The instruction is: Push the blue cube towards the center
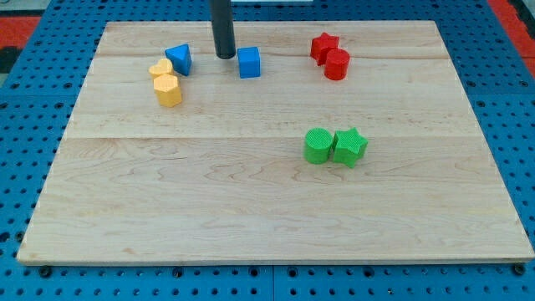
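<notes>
Camera view: my tip (225,56) just left of squarish blue cube (249,63).

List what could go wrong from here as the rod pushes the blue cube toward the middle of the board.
1. My tip sits at the view's left of the blue cube, slightly above its middle; a push from there would likely drive it rightward toward the red blocks, not the center.
2. An off-center contact may spin the cube or let it slip past.
3. Repositioning leftward could bump the blue triangular block.
</notes>
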